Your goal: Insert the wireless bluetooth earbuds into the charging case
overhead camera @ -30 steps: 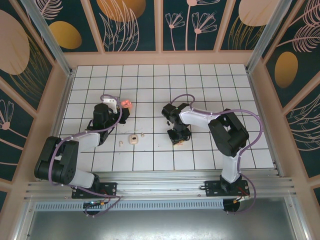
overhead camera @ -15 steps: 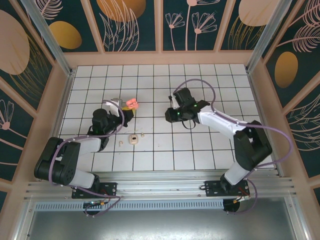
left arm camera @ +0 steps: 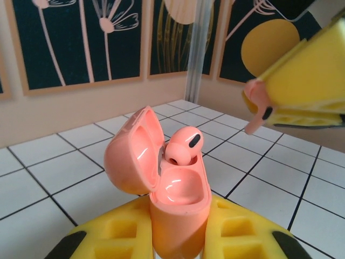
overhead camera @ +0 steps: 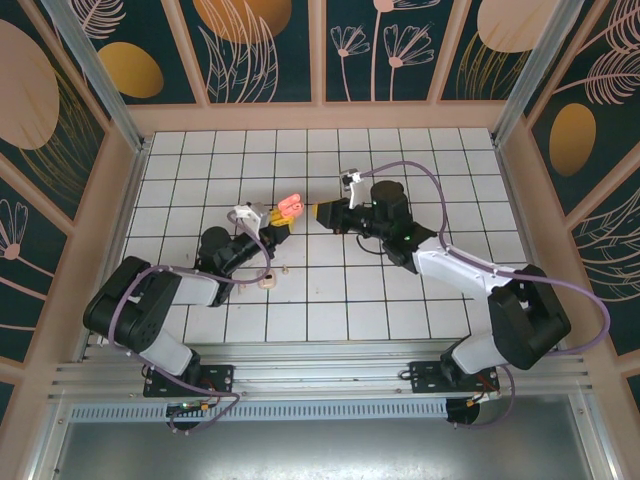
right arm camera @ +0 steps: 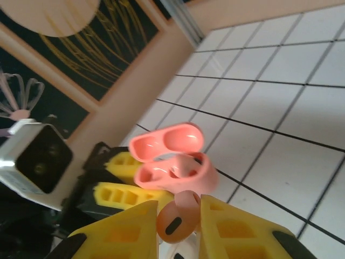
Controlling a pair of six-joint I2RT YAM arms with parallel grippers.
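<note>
Above mid-counter (overhead camera: pixel 400 300), the right claw (overhead camera: pixel 322 213) hangs just beside the open coral-pink charging case (left arm camera: pixel 178 199), pinched narrow on a coral-pink earbud (right arm camera: pixel 177 218). A second ago it was down at the tiles. The left claw (overhead camera: pixel 276 221), clamped on the case, has carried it rightward to meet it. A seated bud (left arm camera: pixel 182 150) fills one well, so the other looks due next.

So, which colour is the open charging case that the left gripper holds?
The charging case is coral-pink, lid and body alike. The left wrist view shows it best.
</note>
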